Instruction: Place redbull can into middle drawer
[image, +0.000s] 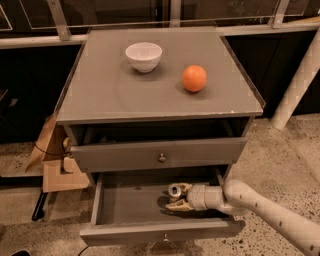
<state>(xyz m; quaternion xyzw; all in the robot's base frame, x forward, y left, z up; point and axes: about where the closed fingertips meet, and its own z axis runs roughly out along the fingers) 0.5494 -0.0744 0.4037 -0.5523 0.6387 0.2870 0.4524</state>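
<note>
My gripper (176, 197) is inside the open middle drawer (125, 202), toward its right side, with my arm reaching in from the right. Jaws are opening at the can (174, 190), which sits within the drawer, round top showing. On the cabinet top (100, 85) stand a white bowl (143, 56) and an orange (194, 78), apart
</note>
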